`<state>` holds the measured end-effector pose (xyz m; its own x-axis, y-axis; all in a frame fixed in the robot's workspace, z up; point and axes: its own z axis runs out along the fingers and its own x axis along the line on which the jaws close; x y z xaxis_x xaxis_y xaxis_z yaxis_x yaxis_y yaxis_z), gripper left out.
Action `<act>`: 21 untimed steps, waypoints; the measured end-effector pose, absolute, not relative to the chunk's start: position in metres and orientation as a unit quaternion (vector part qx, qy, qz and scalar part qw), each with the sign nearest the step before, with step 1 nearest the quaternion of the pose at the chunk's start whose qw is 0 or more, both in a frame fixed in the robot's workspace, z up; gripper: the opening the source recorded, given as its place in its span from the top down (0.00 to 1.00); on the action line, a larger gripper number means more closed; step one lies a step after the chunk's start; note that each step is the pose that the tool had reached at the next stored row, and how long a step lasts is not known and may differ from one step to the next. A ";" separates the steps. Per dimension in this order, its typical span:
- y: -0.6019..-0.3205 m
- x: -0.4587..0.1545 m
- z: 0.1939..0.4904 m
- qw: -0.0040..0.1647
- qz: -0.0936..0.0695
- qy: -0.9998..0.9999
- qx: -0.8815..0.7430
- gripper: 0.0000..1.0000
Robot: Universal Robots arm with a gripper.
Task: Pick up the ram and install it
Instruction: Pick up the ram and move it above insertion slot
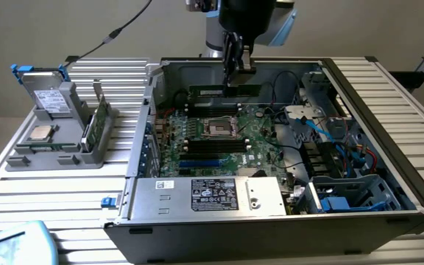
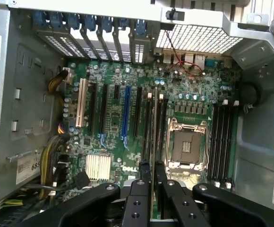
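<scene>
My gripper [image 1: 236, 70] hangs over the back part of the open computer case [image 1: 388, 138], shut on the ram [image 1: 223, 90]. The ram is a long green stick, held level on its long edge above the motherboard [image 1: 220, 141]. In the wrist view the ram [image 2: 155, 123] appears edge-on as a thin strip clamped between the two black fingers [image 2: 141, 189]. It lines up along the black memory slots [image 2: 151, 127] beside the empty processor socket [image 2: 186, 146]. A clear gap shows between the ram and the slots. More black slots [image 2: 222, 139] lie on the socket's other side.
A grey power supply [image 1: 212, 196] fills the case's near side. Blue cables and a drive cage [image 1: 344, 199] sit at the exterior view's right. On the exterior view's left, a grey holder [image 1: 64, 149] carries a silver processor chip [image 1: 41, 131], a bracketed green card [image 1: 94, 124] and a drive [image 1: 46, 96].
</scene>
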<state>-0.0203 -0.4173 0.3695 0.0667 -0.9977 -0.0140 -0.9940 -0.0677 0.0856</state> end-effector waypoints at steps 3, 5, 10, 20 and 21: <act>-0.417 -0.019 0.364 0.026 -0.035 -0.693 0.720 0.85; -0.417 -0.019 0.361 0.025 -0.035 -0.696 0.716 0.85; -0.413 -0.019 0.352 0.025 -0.035 -0.697 0.716 0.85; -0.404 -0.018 0.333 0.025 -0.035 -0.701 0.712 0.85; -0.403 -0.018 0.330 0.025 -0.035 -0.702 0.711 0.85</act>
